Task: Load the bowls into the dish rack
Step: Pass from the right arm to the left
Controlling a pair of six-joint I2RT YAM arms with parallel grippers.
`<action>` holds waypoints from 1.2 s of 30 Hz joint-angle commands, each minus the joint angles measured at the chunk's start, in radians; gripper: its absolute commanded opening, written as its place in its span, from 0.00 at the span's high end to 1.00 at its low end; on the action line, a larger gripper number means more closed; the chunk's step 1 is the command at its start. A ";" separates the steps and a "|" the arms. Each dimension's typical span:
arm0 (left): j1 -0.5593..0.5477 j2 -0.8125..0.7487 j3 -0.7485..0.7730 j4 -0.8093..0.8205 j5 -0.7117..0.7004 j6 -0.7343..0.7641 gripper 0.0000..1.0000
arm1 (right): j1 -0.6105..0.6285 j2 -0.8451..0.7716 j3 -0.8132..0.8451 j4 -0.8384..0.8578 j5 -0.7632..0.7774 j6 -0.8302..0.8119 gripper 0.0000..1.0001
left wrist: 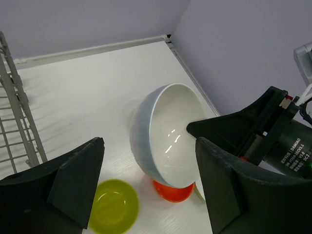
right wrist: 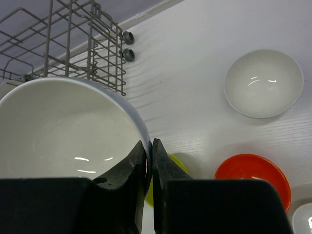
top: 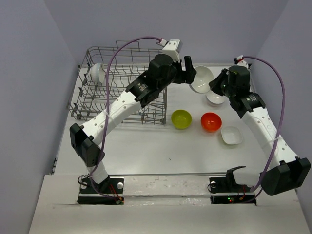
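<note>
A large white bowl (top: 201, 78) hangs tilted above the table, right of the dish rack (top: 119, 83). My right gripper (top: 214, 84) is shut on its rim; in the right wrist view the gripper (right wrist: 149, 151) pinches the rim of the bowl (right wrist: 63, 126). My left gripper (top: 191, 73) is open, just left of that bowl. In the left wrist view its fingers (left wrist: 78, 180) stand wide apart with the bowl (left wrist: 168, 136) ahead between them, not touching. One white bowl (top: 97, 73) stands in the rack's far left end.
On the table lie a yellow-green bowl (top: 181, 119), an orange-red bowl (top: 211, 121), a small white bowl (top: 231, 135) and another white bowl (top: 216, 99) under the right wrist. The rack's wire corner (right wrist: 97, 44) is near the held bowl.
</note>
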 commanded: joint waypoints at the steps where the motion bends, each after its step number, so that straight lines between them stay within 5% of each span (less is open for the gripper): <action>1: -0.033 0.025 0.070 -0.028 -0.115 0.047 0.16 | 0.057 0.001 0.075 0.114 0.080 -0.004 0.99; 12: -0.087 0.066 0.128 -0.128 -0.348 0.094 0.23 | 0.124 0.010 0.107 0.114 0.152 -0.007 0.99; 36: -0.102 0.045 0.143 -0.179 -0.398 0.130 0.85 | 0.182 0.031 0.145 0.105 0.194 -0.026 0.99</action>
